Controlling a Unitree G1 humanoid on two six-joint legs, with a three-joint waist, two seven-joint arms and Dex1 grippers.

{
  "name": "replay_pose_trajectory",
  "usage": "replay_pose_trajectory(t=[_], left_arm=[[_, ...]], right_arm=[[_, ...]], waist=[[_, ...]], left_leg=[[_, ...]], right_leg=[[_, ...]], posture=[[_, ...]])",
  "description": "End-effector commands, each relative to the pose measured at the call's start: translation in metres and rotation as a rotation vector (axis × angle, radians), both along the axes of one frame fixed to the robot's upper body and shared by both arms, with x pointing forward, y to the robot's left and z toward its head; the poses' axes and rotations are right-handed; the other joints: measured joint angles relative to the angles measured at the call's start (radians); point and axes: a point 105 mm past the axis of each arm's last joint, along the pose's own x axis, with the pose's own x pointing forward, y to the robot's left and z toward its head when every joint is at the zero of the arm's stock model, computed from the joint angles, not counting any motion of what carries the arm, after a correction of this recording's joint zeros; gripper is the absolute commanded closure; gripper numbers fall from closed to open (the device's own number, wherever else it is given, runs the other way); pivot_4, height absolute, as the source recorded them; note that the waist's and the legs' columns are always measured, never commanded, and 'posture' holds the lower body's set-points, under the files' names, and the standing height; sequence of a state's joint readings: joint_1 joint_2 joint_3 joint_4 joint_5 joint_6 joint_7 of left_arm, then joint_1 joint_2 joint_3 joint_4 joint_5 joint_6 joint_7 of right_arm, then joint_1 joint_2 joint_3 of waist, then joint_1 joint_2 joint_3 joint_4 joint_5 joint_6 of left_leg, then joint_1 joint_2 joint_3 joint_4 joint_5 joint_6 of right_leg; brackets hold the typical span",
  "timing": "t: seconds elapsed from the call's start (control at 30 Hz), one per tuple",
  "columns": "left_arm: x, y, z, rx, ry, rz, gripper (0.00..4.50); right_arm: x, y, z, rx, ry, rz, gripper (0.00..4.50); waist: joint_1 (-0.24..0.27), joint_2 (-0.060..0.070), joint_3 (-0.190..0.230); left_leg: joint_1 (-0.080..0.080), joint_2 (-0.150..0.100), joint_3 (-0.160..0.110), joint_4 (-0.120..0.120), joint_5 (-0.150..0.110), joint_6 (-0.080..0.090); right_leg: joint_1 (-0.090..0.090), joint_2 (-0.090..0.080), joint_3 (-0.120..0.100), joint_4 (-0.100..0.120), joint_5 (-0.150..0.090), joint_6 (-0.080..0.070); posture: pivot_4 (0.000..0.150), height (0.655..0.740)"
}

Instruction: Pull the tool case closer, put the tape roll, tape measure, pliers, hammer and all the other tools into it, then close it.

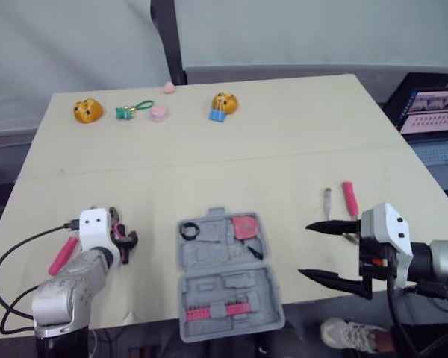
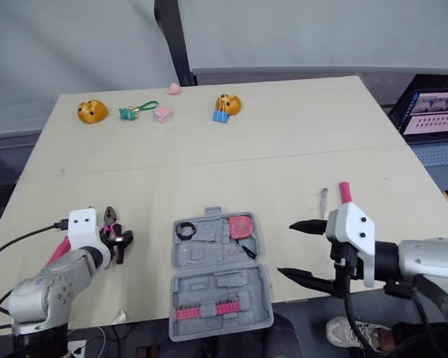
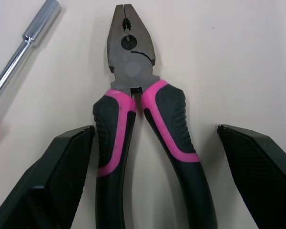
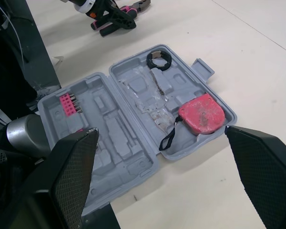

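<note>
The grey tool case (image 1: 209,287) lies open at the table's front edge, its near half overhanging. In its far half sit a black tape roll (image 1: 190,230) and a red tape measure (image 1: 246,227); the near half holds a pink bit strip (image 1: 216,310). Pink-and-black pliers (image 3: 143,124) lie flat to the left of the case. My left gripper (image 1: 125,240) is open, one finger on each side of the pliers' handles without touching them. A pink-handled driver (image 1: 63,256) lies just left of it. My right gripper (image 1: 305,250) hangs open to the right of the case, holding nothing.
A pink-handled tool (image 1: 350,199) and a small screwdriver (image 1: 327,201) lie beyond my right gripper. Small toys line the far edge: an orange bear (image 1: 87,111), a green keychain (image 1: 134,110), a pink disc (image 1: 158,113) and a bear with a blue clip (image 1: 223,104). A laptop (image 1: 433,112) stands off-table right.
</note>
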State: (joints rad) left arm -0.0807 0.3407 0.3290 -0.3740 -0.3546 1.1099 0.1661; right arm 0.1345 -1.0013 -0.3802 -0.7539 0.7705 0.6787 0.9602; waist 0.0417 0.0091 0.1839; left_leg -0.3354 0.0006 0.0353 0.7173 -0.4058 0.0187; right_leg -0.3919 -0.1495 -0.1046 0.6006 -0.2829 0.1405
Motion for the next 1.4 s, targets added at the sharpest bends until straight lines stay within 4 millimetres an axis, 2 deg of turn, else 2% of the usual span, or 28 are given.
replay_pose_trajectory(t=[0.03, 0.13, 0.23, 0.33, 0.53, 0.6, 0.73, 0.87, 0.97, 1.03, 1.2, 1.4], left_arm=[[0.0, 0.002, -0.007, 0.02, 0.03, 0.001, 0.0], [-0.002, 0.002, -0.008, 0.013, 0.031, 0.006, 0.0], [-0.004, 0.002, -0.009, 0.009, 0.033, 0.011, 0.84], [-0.004, 0.001, -0.009, 0.003, 0.028, 0.018, 2.05], [-0.004, 0.002, -0.006, 0.021, 0.024, 0.01, 2.04], [-0.002, 0.005, 0.003, 0.055, 0.001, -0.035, 2.04], [0.005, -0.003, 0.033, 0.08, -0.069, -0.259, 2.04], [0.003, -0.03, 0.059, 0.097, -0.081, -0.608, 2.04], [-0.005, -0.054, 0.076, 0.204, -0.053, -0.922, 2.04], [-0.01, -0.07, 0.086, 0.222, -0.046, -1.07, 2.04], [-0.017, -0.104, 0.101, 0.276, -0.047, -1.343, 2.04], [-0.02, -0.134, 0.113, 0.353, -0.055, -1.623, 2.04]], right_arm=[[-0.003, 0.004, 0.009, 0.007, -0.047, 0.008, 0.02], [-0.004, 0.003, 0.008, 0.009, -0.041, 0.001, 0.02], [-0.004, 0.003, 0.008, 0.006, -0.039, 0.001, 0.0], [-0.004, 0.002, 0.007, 0.008, -0.036, -0.002, 0.0], [-0.004, 0.002, 0.005, 0.01, -0.032, -0.003, 0.0], [-0.004, 0.002, 0.005, 0.009, -0.03, -0.003, 0.0], [-0.001, 0.0, 0.006, -0.003, -0.035, 0.005, 0.0], [0.006, 0.003, 0.012, -0.004, -0.04, 0.029, 0.0], [0.01, 0.006, 0.013, -0.01, -0.028, 0.045, 0.0], [0.014, 0.008, 0.013, -0.017, -0.032, 0.04, 0.0], [0.027, 0.013, 0.011, -0.028, -0.022, 0.007, 0.0], [0.042, 0.025, 0.011, -0.044, 0.005, -0.04, 0.0]], waist=[[0.006, 0.0, 0.0], [0.011, 0.0, 0.0], [0.01, 0.0, 0.0], [0.01, 0.0, 0.0], [0.009, 0.0, 0.0], [0.009, 0.0, 0.0], [0.005, -0.004, 0.003], [0.003, -0.004, 0.004], [0.004, -0.003, 0.005], [0.002, -0.002, 0.005], [-0.008, 0.0, 0.007], [-0.016, 0.0, 0.007]], left_leg=[[0.0, 0.0, 0.0, 0.0, 0.0, 0.0], [0.0, 0.0, 0.0, 0.0, 0.0, 0.0], [0.0, 0.0, 0.0, 0.0, 0.0, 0.0], [0.0, 0.0, 0.0, 0.0, 0.0, 0.0], [0.0, 0.0, 0.0, 0.0, 0.0, 0.0], [0.0, 0.0, 0.0, -0.001, 0.0, 0.0], [-0.001, 0.002, 0.0, -0.001, 0.0, 0.0], [-0.003, 0.001, 0.0, -0.001, 0.0, -0.001], [-0.005, 0.001, -0.003, -0.002, 0.0, -0.001], [-0.007, 0.001, -0.003, -0.003, -0.001, -0.001], [-0.016, -0.001, -0.005, -0.003, 0.0, 0.0], [-0.02, -0.004, -0.001, -0.001, 0.0, 0.0]], right_leg=[[0.0, 0.0, 0.0, 0.0, 0.0, 0.0], [0.0, 0.0, 0.0, 0.0, 0.0, 0.0], [0.0, 0.0, 0.0, 0.0, 0.0, 0.0], [0.0, 0.0, 0.0, 0.0, 0.0, 0.0], [0.0, 0.0, 0.0, 0.0, 0.0, 0.0], [0.0, 0.0, 0.0, 0.0, 0.0, 0.0], [-0.002, 0.001, 0.0, 0.0, -0.001, -0.001], [-0.003, 0.0, -0.001, -0.003, 0.0, -0.002], [-0.003, 0.0, -0.003, -0.006, 0.0, -0.002], [-0.004, 0.0, -0.004, -0.007, 0.0, -0.002], [-0.007, 0.001, -0.01, -0.007, 0.0, 0.0], [-0.009, 0.002, -0.015, -0.006, 0.0, 0.0]], posture=[[0.15, 0.7155], [0.15, 0.7155], [0.15, 0.7155], [0.15, 0.7155], [0.15, 0.7155], [0.15, 0.7155], [0.15, 0.7155], [0.15, 0.7155], [0.15, 0.7155], [0.15, 0.7155], [0.15, 0.7155], [0.15, 0.7155]])
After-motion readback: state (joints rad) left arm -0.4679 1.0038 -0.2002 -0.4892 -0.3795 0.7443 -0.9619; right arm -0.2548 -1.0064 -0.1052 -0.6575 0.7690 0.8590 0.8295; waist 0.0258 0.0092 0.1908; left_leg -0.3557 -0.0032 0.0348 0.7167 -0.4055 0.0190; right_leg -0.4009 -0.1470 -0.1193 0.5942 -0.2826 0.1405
